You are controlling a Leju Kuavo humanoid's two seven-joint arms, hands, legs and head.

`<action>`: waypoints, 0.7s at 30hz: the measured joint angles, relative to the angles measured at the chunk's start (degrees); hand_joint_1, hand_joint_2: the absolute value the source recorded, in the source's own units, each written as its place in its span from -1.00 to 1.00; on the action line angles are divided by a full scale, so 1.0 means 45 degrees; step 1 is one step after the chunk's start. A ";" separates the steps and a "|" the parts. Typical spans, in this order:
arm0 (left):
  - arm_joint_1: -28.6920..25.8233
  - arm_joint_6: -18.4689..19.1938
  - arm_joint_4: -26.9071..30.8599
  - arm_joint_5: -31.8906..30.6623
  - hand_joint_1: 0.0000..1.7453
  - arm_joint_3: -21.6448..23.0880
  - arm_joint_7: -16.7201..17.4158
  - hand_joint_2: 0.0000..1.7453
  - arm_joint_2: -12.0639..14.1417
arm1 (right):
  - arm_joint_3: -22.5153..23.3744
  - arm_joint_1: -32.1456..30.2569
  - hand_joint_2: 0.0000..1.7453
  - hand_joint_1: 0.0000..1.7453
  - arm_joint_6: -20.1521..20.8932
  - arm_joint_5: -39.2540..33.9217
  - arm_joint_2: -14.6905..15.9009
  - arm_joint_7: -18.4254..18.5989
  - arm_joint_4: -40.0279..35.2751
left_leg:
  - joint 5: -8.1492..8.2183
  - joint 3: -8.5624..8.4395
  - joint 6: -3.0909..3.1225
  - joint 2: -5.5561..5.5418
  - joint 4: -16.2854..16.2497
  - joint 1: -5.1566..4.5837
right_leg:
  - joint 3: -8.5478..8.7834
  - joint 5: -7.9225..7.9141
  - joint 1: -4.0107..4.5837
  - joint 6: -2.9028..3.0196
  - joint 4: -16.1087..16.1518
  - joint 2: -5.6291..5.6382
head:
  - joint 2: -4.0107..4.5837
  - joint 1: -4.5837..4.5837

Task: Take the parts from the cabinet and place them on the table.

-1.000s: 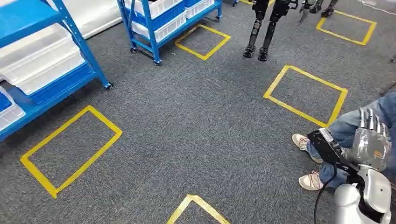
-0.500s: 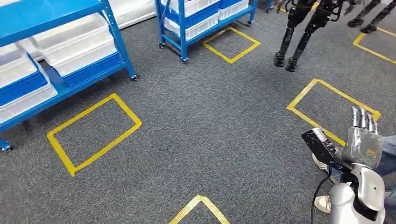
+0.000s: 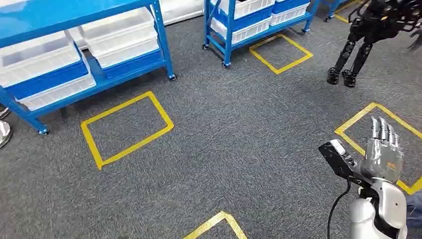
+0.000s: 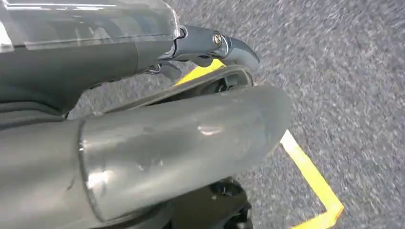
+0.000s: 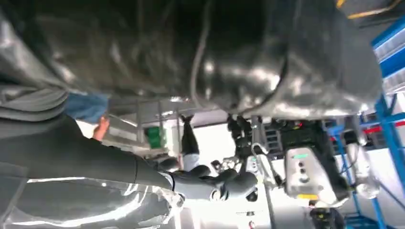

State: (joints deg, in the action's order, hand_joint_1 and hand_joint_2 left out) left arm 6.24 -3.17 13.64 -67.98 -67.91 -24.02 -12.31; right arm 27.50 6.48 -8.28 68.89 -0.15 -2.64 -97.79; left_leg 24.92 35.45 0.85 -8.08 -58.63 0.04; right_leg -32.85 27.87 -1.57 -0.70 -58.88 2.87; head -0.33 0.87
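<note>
Two blue cabinets on wheels hold white bins: a wide one (image 3: 99, 55) at the far left and a narrower one (image 3: 234, 25) behind it. I cannot make out any parts in the bins. My right hand (image 3: 382, 154) is raised at the lower right of the head view, fingers straight and together, with nothing in it. A black camera block (image 3: 338, 157) sits at its wrist. In the left wrist view my left hand (image 4: 191, 133) hangs over the grey carpet, thumb and fingers stretched out and holding nothing.
Yellow tape rectangles (image 3: 127, 127) mark the grey carpet, with another (image 3: 281, 52) by the far cabinet and one (image 3: 378, 144) under my right hand. Another robot's dark legs (image 3: 351, 62) stand at the far right. A strip of blue jeans (image 3: 414, 209) shows at the right edge.
The camera has turned left, so the whole scene has slid to the right in the picture. The person's legs and shoes have almost left the picture. My right hand stays raised.
</note>
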 joint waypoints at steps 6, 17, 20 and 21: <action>0.0031 -0.0015 0.0005 0.0000 -1.00 -0.0044 -0.0015 -1.00 0.0015 | -0.0068 -0.0095 -1.00 -1.00 0.0000 -0.0029 -0.0121 -0.0010 -0.0039 | 0.1693 0.1744 -0.0245 0.1668 -0.3693 0.0081 | 0.0174 0.0054 0.0067 0.0254 0.0071 -0.1045 | 0.0000 0.0083; -0.0010 -0.0146 0.0019 0.0030 -1.00 -0.0097 -0.0005 1.00 0.0039 | -0.0228 -0.0167 -1.00 -1.00 -0.0063 -0.0179 -0.0335 -0.0126 -0.0107 | -0.0032 -0.0255 0.0381 0.1982 0.0267 -0.0045 | 0.0355 0.0624 0.0116 -0.0253 -0.0205 -0.1398 | 0.0000 0.0063; 0.0092 -0.0146 0.0019 0.0029 -1.00 -0.0112 0.0000 1.00 0.0039 | -0.0228 -0.0297 -1.00 -1.00 -0.0092 -0.0214 -0.0350 -0.0155 -0.0097 | -0.0051 -0.0243 0.0500 0.1614 0.0264 -0.0075 | -0.0953 0.1896 0.0105 -0.0291 -0.2790 -0.0731 | 0.0000 0.0049; 0.0087 -0.0151 0.0019 0.0029 -1.00 -0.0117 0.0005 1.00 0.0039 | -0.0228 -0.0372 -1.00 -1.00 -0.0097 -0.0219 -0.0350 -0.0165 -0.0092 | -0.0048 -0.0243 0.0504 0.1431 0.0248 -0.0081 | -0.1330 0.1983 0.0104 -0.0303 -0.3413 -0.0704 | 0.0000 0.0049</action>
State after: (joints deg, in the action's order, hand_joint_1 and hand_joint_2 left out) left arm 6.64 -3.85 13.73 -67.84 -68.43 -24.00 -12.13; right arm 26.47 4.81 -8.72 67.91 -1.73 -3.39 -98.20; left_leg 24.71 34.36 3.12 -1.64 -57.51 -0.33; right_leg -38.84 36.79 -1.10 -2.07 -74.24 -0.30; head -0.33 1.09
